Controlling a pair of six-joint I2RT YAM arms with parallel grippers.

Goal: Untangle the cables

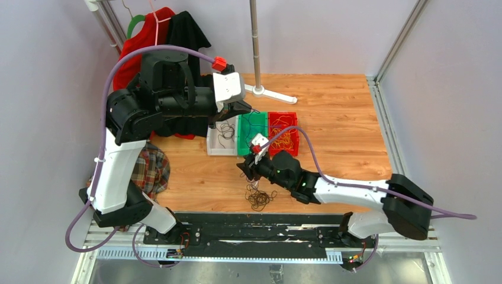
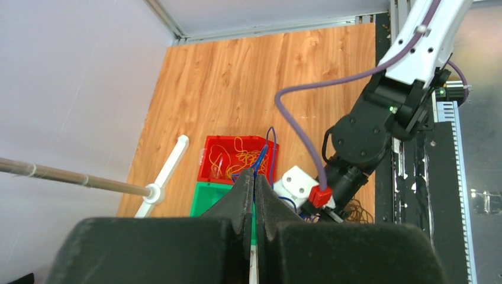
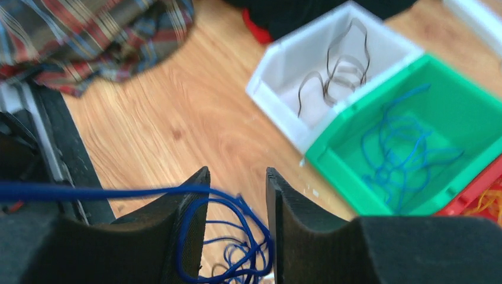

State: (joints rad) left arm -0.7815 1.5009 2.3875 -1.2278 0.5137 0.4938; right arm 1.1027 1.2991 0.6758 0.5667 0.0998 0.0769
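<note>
Likely risked a pinch on several loops at once, tightening knots or dragging the dark tangle (image 1: 259, 198) off the table (image 1: 343, 130). Gripped a blue cable (image 3: 89, 193) in the shut left gripper (image 2: 254, 177); straddled its loops with the part-open right gripper (image 3: 237, 173). Held black cables (image 3: 346, 62) in the white bin (image 3: 308, 65), blue cables (image 3: 396, 142) in the green bin (image 3: 473, 112), yellow-orange cables (image 2: 240, 155) in the red bin (image 2: 234, 138).

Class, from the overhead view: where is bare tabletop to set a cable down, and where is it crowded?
Free: the wide wood right of the red bin, up to the right-hand rail; also the strip between the white bin and the plaid cloth. Crowded: front centre, around the right gripper, blue cable and dark tangle.
</note>
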